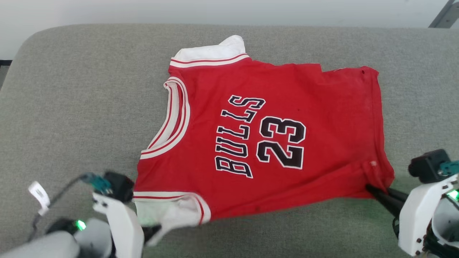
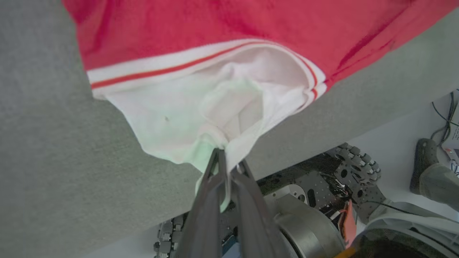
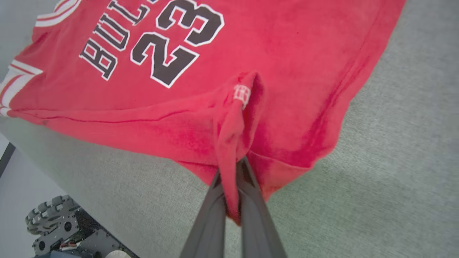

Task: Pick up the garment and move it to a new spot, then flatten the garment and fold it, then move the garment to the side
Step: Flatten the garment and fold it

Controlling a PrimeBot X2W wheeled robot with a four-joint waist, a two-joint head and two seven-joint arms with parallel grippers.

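Note:
The garment (image 1: pixel 258 136) is a bright red top printed "BULLS 23", spread across the grey cushioned surface (image 1: pixel 79 107) with its neck towards the left. One white sleeve end lies at the back, the other at the near left. My left gripper (image 2: pixel 226 159) is shut on the near white sleeve end (image 2: pixel 200 118), which bunches between its fingers; in the head view this gripper (image 1: pixel 152 229) sits at the garment's near-left corner. My right gripper (image 3: pixel 232 168) is shut on a pinched ridge of red hem (image 3: pixel 233 136) at the near-right corner, where the head view also catches the gripper (image 1: pixel 373 190).
The grey surface has bare room to the left, right and back of the garment. Its near edge runs just below the grippers; beyond that edge is my wheeled base (image 2: pixel 322 193) on a white floor. A person's shoe (image 2: pixel 434 175) stands on that floor.

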